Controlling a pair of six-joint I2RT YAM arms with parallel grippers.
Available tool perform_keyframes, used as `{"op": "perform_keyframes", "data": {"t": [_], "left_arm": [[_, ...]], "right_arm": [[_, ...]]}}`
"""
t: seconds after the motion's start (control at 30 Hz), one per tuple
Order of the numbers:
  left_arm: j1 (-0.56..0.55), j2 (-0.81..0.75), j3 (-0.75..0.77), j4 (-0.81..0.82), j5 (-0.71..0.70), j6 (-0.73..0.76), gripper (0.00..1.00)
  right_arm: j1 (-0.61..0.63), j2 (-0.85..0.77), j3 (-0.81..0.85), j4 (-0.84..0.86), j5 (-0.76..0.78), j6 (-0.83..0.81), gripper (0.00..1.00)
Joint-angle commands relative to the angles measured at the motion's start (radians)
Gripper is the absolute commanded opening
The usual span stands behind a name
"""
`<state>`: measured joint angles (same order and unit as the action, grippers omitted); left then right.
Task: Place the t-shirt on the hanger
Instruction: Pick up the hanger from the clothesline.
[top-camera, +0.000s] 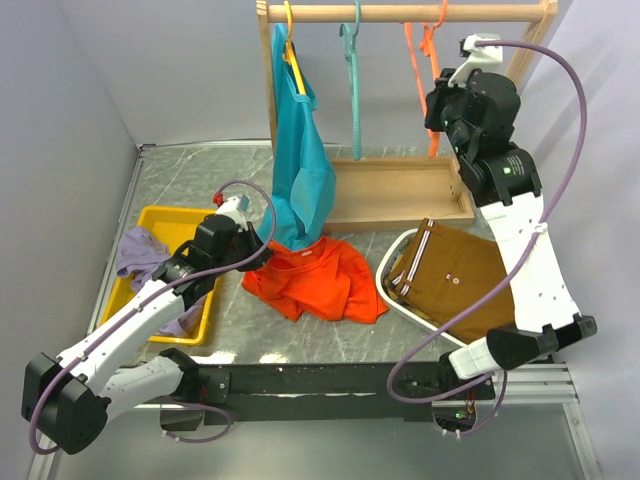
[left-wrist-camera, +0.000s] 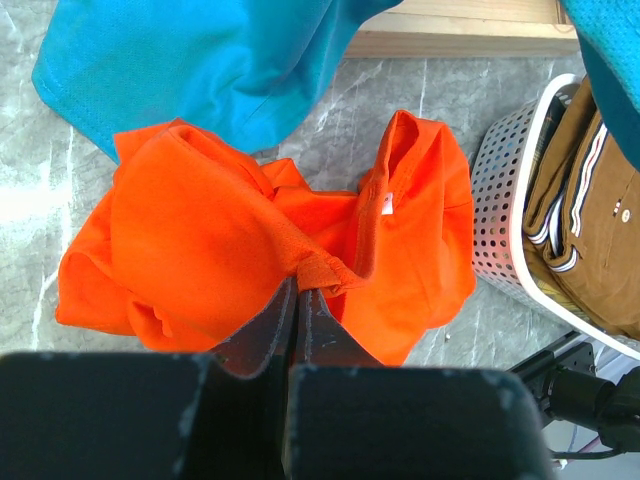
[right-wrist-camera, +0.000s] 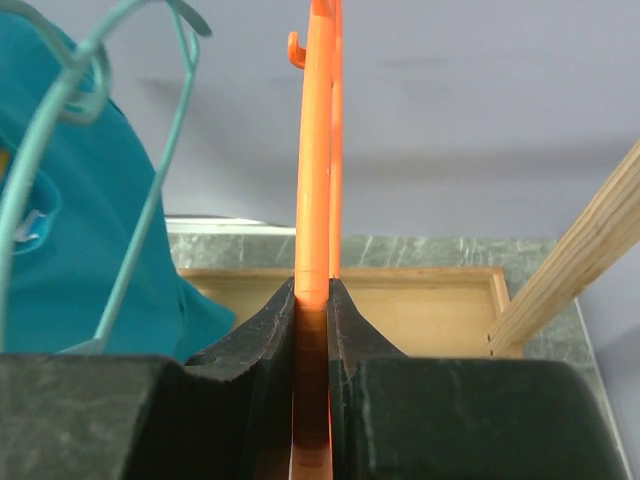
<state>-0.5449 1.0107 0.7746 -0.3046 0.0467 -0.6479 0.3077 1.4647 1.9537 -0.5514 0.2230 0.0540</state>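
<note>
Orange-red t-shirt (top-camera: 320, 282), crumpled mid-frame in the top view, is pinched at a fold by the left gripper (left-wrist-camera: 298, 292), while the right gripper (right-wrist-camera: 312, 300) clamps the hanger (right-wrist-camera: 316, 150).

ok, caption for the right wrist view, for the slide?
Right gripper shut on the orange hanger, teal t-shirt hanging at left.

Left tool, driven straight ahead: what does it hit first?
The left tool is shut on the collar of the bright orange-red cotton t-shirt; more of that bunched fabric comes first, then probably the hanging teal-blue shirt.
</note>
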Motion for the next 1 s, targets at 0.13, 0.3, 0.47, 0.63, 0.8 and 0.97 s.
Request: {"op": "perform_keyframes", "data": {"t": [0.13,0.3,0.47,0.63,0.8,0.97], "left_arm": [[-0.006,-0.018,0.035,0.018,-0.015,0.008,0.01],[-0.006,-0.018,0.04,0.01,-0.024,0.005,0.01],[-0.006,-0.018,0.04,-0.01,-0.044,-0.002,0.01],[-0.004,-0.006,0.038,-0.03,-0.073,-0.012,0.01],[-0.006,-0.015,0.023,-0.042,-0.074,-0.022,0.01],[-0.007,-0.014,0.005,-0.074,-0.09,-0.019,0.01]], "right_arm": [[-0.002,-0.124,-0.12,0.209,-0.037,-0.005,0.0],[-0.004,-0.141,-0.131,0.209,-0.057,0.026,0.0],[-0.002,-0.256,-0.269,0.223,-0.083,0.093,0.0],[-0.001,-0.354,-0.373,0.145,-0.128,0.17,0.0],[0.017,-0.567,-0.666,0.102,-0.292,0.303,0.0],[0.111,-0.835,-1.021,0.016,-0.416,0.424,0.0]]}}
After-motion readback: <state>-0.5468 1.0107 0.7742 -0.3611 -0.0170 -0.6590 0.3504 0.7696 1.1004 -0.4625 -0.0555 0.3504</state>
